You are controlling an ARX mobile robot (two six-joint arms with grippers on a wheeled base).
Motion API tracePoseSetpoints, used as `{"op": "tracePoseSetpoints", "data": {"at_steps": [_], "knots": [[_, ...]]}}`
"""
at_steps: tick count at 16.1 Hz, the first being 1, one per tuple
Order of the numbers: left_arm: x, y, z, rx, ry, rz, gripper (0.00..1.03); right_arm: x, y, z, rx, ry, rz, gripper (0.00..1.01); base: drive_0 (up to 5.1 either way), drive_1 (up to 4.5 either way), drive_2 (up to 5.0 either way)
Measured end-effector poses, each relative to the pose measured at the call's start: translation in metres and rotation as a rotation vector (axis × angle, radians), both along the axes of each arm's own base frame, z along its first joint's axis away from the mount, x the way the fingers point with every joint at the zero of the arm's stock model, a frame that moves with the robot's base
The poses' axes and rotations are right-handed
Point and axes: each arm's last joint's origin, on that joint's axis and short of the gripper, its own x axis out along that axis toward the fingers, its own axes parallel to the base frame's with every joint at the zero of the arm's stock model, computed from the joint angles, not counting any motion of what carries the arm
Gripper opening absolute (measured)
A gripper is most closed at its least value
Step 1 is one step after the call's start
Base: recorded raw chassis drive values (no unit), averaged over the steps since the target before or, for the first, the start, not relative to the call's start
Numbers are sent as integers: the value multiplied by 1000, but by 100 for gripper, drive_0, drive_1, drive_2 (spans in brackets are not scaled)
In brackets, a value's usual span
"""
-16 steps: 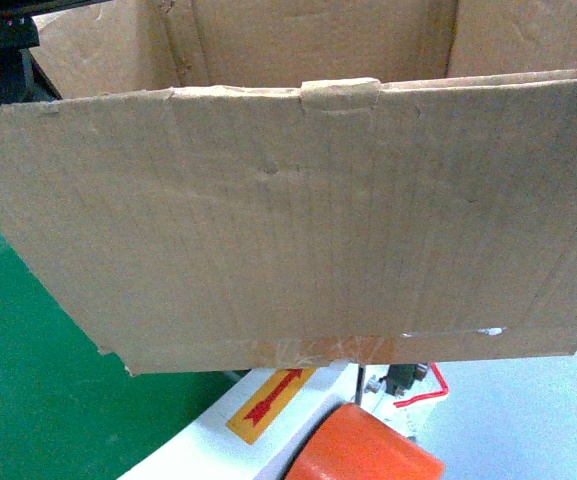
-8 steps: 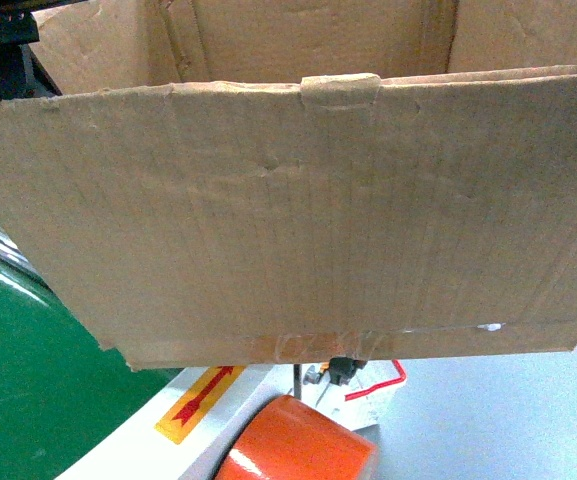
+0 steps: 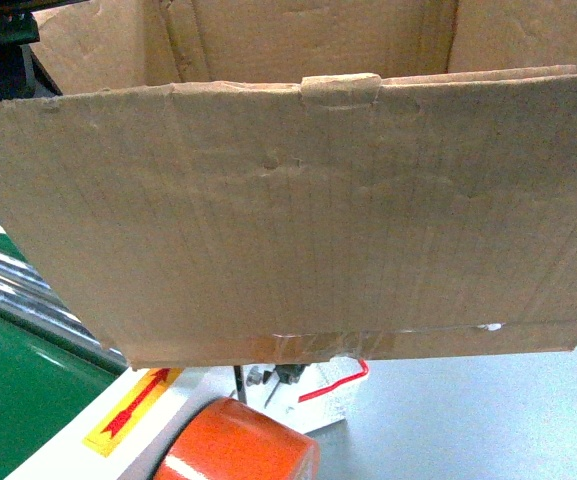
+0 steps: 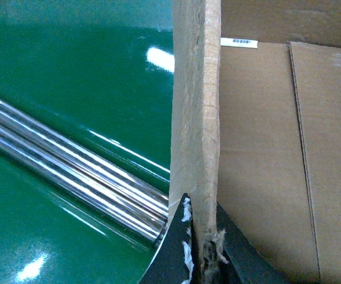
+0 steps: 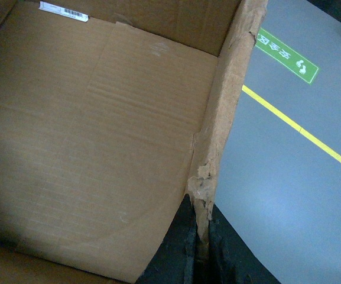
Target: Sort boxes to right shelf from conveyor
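Left gripper (image 4: 203, 251) is clamped on my cardboard box's (image 3: 298, 210) left wall, right gripper (image 5: 198, 248) pinches its torn right wall; the box hangs lifted, straddling the green conveyor (image 4: 70, 77) and grey floor (image 5: 288, 177).

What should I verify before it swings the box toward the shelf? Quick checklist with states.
1. Left tool clamped on a wall of the cardboard box: ok, fingers straddle the torn edge.
2. Right tool clamped on the opposite wall: ok, fingers either side of the ragged corner.
3. Box lifted off the green conveyor: ok, bottom edge hangs above the belt and its steel rollers.
4. Box empty: ok, only a white label strip inside.
5. Bottom tape seam intact: cannot tell.
6. Right shelf free to receive: cannot tell, not in view.
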Motion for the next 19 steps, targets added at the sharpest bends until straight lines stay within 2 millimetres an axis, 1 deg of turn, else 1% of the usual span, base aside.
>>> {"op": "tracePoseSetpoints", "data": {"at_steps": [19], "knots": [[0, 0, 0, 0, 0, 0, 2, 0, 0, 0, 0, 0, 0, 2, -109, -109, -109]]}}
